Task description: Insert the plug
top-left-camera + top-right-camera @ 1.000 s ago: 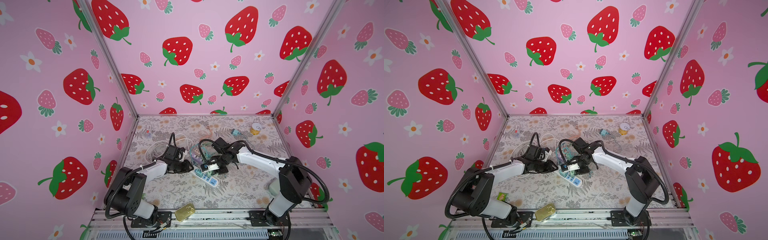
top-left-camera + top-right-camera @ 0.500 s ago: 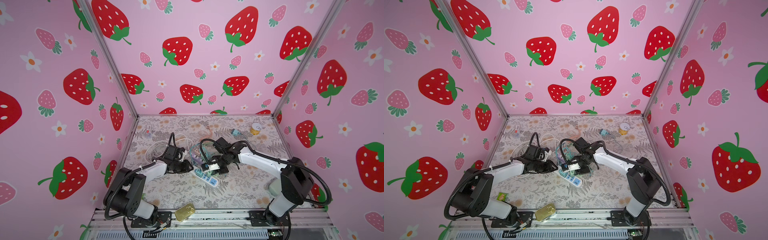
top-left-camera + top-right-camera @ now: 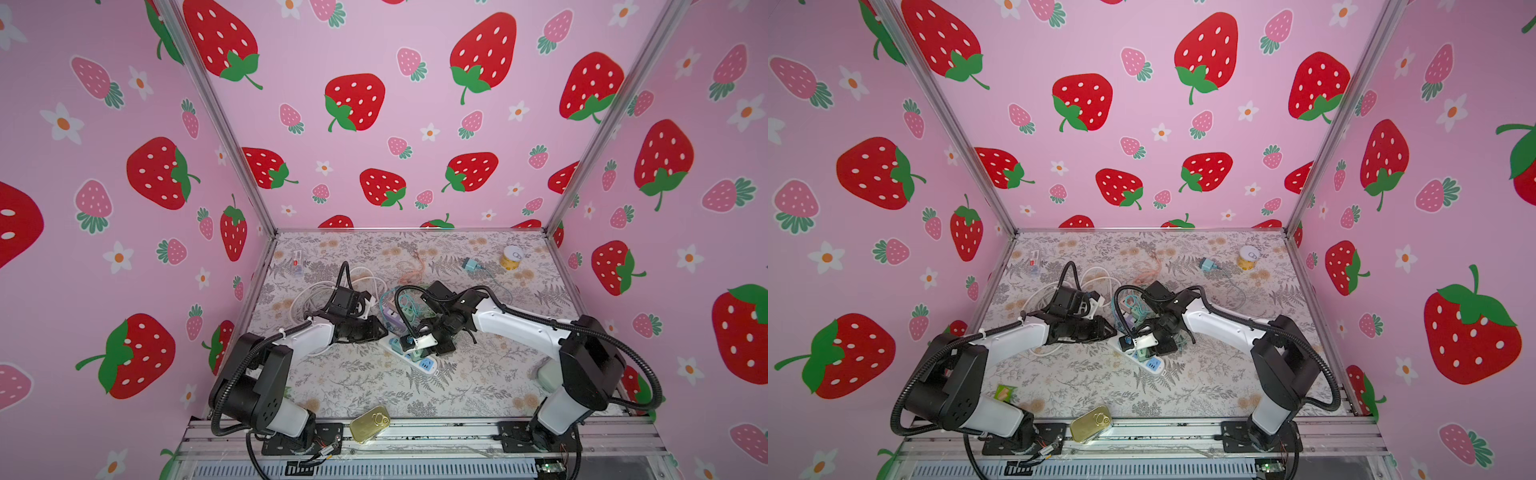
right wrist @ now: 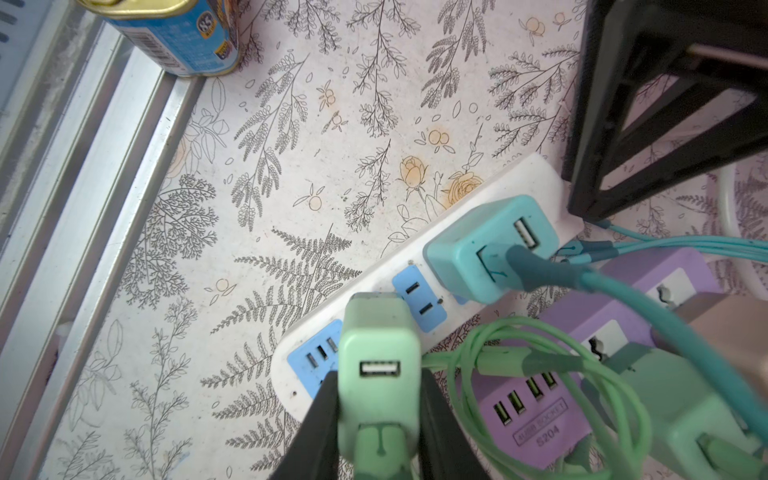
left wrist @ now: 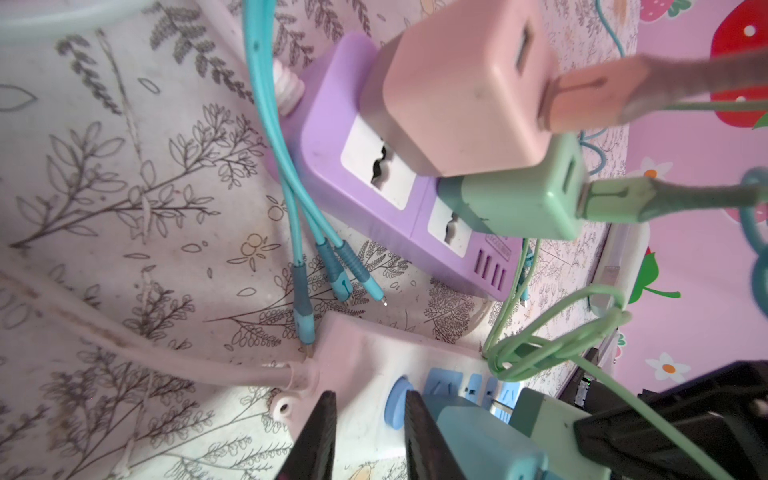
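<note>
At mid-table, my right arm [image 3: 519, 324] reaches in low from the right, right gripper [image 4: 379, 376] clamped on the green plug [image 4: 376, 340] at the near end of the white strip [image 4: 528, 178]. My left gripper [image 5: 368, 432], fingers slightly apart, rests on its far end.

Both top views look down from high at the front, over my whole worktop [image 3: 374, 386]. The left wrist camera sits low, very near the purple power strip [image 5: 328, 166]; the right wrist camera looks steeply down on the white power strip [image 4: 528, 176]. Both wrist views share these strips.
</note>
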You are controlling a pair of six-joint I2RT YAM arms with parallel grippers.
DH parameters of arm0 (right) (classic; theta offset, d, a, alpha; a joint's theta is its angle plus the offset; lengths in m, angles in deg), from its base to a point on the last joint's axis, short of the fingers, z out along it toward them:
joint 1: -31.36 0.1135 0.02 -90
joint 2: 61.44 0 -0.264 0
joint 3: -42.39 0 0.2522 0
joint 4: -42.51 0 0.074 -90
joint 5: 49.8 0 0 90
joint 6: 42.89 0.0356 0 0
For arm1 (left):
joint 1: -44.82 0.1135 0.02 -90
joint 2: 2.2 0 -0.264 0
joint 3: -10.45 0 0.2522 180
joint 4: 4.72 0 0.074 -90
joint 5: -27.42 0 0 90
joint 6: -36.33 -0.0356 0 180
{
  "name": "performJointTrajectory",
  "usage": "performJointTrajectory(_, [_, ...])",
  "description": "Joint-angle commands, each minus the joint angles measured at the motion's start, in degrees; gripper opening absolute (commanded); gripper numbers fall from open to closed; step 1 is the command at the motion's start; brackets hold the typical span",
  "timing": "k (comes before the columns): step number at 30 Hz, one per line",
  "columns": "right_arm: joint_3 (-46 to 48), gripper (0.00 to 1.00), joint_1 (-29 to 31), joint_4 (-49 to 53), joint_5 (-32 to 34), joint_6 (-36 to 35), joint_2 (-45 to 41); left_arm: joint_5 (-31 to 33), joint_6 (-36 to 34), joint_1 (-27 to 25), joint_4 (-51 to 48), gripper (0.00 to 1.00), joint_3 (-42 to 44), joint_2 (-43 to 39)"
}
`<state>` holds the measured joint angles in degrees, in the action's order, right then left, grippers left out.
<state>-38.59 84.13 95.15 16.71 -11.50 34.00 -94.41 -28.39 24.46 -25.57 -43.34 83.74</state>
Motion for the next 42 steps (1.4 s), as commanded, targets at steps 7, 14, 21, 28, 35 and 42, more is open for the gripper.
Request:
performJointTrajectory(7, [-0.59, 0.00, 0.58, 1.86, 4.73, -1.77, 3.48, -1.89, -1.13, 0.28, -0.26, 0.30, -2.02, 1.10])
performJointTrajectory(14, [-0.42, 0.00, 0.61, 1.92, 5.56, -1.80, 1.93, 0.18, 0.18, 0.25, -3.82, 0.29, -1.88, -1.12])
performJointTrajectory(21, [0.34, 0.00, 0.65, 0.81, 4.85, -1.65, 0.32, 2.08, 4.85, 0.15, -7.51, 0.35, 1.23, -8.24])
performJointTrajectory(28, [1.34, 0.00, 0.58, -1.03, 4.26, -1.33, -0.70, 2.08, 8.46, -1.08, -5.66, 0.35, 4.67, -8.51])
performJointTrajectory(35, [1.44, 0.00, 0.67, -0.70, 3.93, -1.62, -0.96, 0.00, 10.75, -2.44, -0.24, 0.32, 5.48, -3.39])
performJointTrajectory(42, [2.88, 0.00, 0.84, -0.20, 3.04, -0.96, -1.99, 0.19, 12.36, -2.49, 3.68, 0.30, 4.84, 0.05])
